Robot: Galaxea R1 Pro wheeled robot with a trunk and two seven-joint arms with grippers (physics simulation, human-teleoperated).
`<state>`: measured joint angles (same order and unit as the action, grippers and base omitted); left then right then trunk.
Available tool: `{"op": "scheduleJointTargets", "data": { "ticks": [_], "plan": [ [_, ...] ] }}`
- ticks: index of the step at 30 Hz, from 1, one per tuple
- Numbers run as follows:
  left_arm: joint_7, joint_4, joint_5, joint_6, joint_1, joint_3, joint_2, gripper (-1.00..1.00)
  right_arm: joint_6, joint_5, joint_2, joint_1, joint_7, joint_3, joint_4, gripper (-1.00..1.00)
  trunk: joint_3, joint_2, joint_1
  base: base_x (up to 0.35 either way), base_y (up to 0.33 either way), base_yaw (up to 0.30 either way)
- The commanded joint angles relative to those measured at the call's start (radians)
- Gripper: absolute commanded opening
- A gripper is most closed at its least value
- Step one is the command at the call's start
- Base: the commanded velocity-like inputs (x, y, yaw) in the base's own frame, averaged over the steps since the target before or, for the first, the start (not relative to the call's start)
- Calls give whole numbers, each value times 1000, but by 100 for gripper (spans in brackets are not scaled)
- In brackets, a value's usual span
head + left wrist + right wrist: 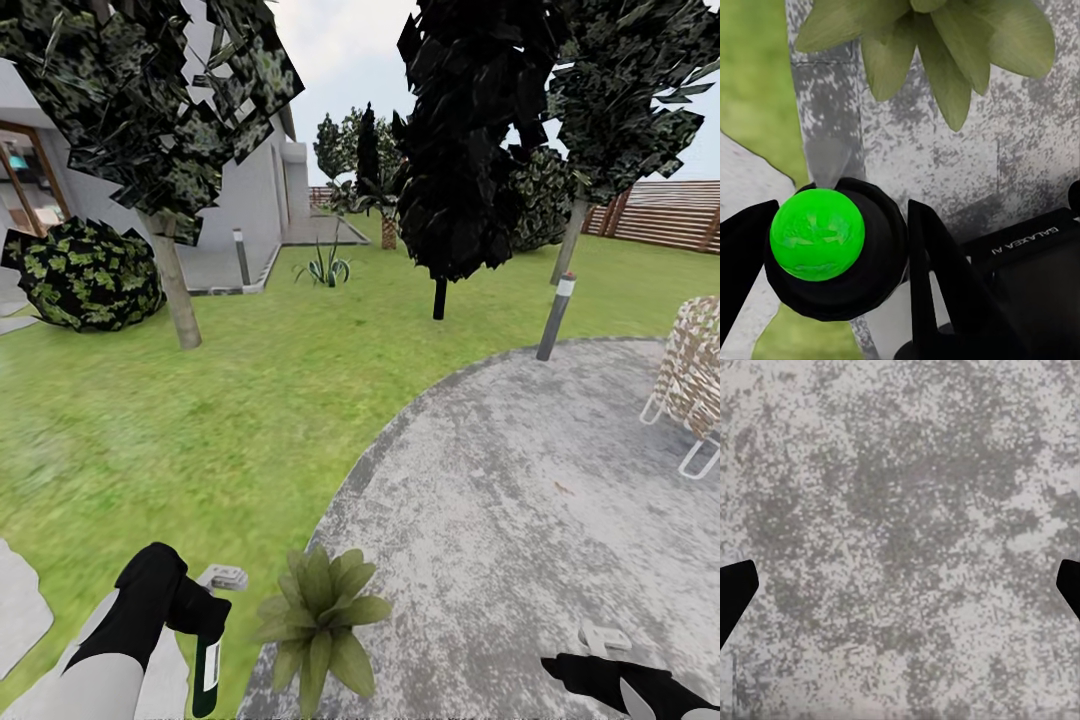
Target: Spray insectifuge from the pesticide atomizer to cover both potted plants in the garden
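Your left gripper (205,610) was clamped on the pesticide atomizer (208,668), which hung downward over the lawn (200,420) just beside the left edge of the round paved patio (520,500). In the left wrist view, the fingers (937,255) pressed both sides of a black, green-topped round part (817,234) of the bottle. One potted plant (320,615) stood just right of the atomizer, on the patio's left edge; its leaves (937,45) lay near the gripper. Your right gripper (605,640) hovered above bare paving near the patio's near edge, its fingertips (735,592) set wide apart, holding nothing. A grey bollard lamp (555,315) stood at the patio's far edge.
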<state>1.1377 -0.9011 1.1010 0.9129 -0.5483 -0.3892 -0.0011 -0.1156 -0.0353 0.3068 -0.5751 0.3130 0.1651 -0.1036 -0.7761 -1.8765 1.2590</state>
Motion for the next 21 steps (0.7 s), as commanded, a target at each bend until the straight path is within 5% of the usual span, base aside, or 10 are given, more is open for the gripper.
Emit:
{"op": "scheduleJointTargets", "data": {
  "ticks": [1,21],
  "plan": [
    [10,-1,8,6,-1,-2,0,-100,-7,-4,0,0,5,8,-2,100,-3,0,0,0,0,0],
    [11,-1,8,7,-1,1,-2,-100,-21,-2,1,0,8,11,-12,100,-35,0,0,0,0,0]
  ]
}}
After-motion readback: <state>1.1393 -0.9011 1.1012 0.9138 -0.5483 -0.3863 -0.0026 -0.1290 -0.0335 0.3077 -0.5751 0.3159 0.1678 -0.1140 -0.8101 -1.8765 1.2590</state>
